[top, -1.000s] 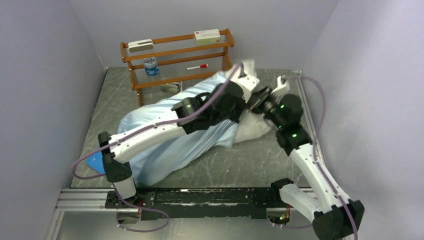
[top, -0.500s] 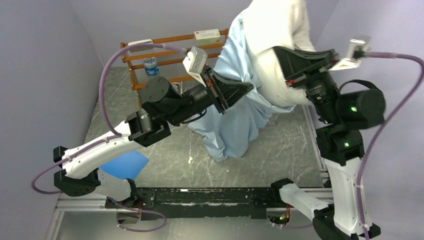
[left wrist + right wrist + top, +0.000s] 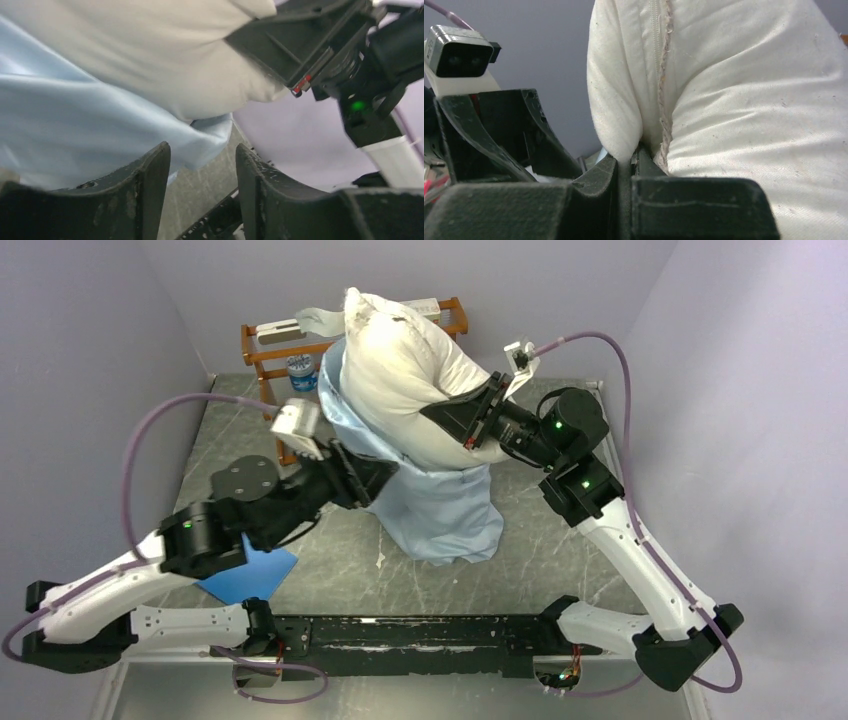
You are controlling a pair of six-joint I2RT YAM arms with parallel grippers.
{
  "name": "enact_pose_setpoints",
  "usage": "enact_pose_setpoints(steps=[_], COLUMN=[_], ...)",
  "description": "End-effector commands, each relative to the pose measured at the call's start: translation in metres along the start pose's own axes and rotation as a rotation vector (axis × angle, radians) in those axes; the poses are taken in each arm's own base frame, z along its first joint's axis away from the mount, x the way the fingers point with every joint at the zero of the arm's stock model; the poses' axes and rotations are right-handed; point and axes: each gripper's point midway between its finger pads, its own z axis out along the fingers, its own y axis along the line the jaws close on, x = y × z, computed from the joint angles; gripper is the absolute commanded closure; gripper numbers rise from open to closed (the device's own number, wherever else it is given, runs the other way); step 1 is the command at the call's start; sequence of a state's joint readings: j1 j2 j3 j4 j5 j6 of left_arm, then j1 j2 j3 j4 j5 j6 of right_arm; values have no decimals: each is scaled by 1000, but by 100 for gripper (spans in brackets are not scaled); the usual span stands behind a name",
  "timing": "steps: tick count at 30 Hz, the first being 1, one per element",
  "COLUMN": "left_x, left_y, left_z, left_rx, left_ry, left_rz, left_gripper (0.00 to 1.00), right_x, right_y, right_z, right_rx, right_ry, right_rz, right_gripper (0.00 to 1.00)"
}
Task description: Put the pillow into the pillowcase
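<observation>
The white pillow (image 3: 400,365) hangs upright in the air, its upper half bare. My right gripper (image 3: 437,416) is shut on a fold of the pillow (image 3: 749,100) beside its seam, and in the right wrist view the jaws (image 3: 626,161) pinch that white fabric. The light-blue pillowcase (image 3: 440,505) sheathes the pillow's lower half and droops to the table. My left gripper (image 3: 384,477) stands open just left of the pillowcase (image 3: 75,115), close beside it. Nothing lies between its fingers (image 3: 150,190), only the table below.
A wooden rack (image 3: 262,358) stands at the back, partly behind the pillow, with a small jar (image 3: 299,368) on it. A flat bright-blue rectangle (image 3: 250,575) lies under the left arm near the table's front. Lavender-grey walls close in on both sides.
The right gripper has lifted the pillow, with the pillowcase on it, off the table and swung it left. The left gripper has let go of the pillowcase and opened, rising higher.
</observation>
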State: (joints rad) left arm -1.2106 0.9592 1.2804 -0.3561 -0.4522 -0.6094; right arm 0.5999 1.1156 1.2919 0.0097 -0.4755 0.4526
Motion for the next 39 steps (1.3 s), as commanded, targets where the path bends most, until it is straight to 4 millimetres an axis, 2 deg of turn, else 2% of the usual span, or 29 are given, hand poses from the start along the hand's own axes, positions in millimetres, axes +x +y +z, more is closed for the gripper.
enact_pose_setpoints(steps=[1,3,6,12,15,21,27,32,35,39], left_x=[3,9,7,-4,-3,20,35,41,47,40], left_y=[45,59,73,87,83,103,119,125,137,132], left_z=[-35,-45,-56,-52,-38,-16,-8,-17,-23,-12], left_rx=[-210,-264,-324,-391,-380,-565,-583,-623,-654,-566], left_ry=[56,86,73,-22,-46,15,-5,66,61,-14], left_rz=[-55,-51,-45,-43,-33,73,71,83,94,79], left_gripper=[40,35,31,23,22,24,31,25,24,30], right_x=[27,26,30,44,50,53,61,57,58,66], right_y=[-23,-18,-11,-3,3,12,18,17,18,25], right_z=[6,8,12,19,23,27,29,31,33,36], right_rx=[83,64,43,20,11,-9,-23,-7,-19,-39], right_ry=[25,15,20,45,59,42,58,49,54,82], right_rz=[116,127,133,143,140,147,154,142,148,166], right_gripper=[100,100,100,100,100,100,100,100,100,100])
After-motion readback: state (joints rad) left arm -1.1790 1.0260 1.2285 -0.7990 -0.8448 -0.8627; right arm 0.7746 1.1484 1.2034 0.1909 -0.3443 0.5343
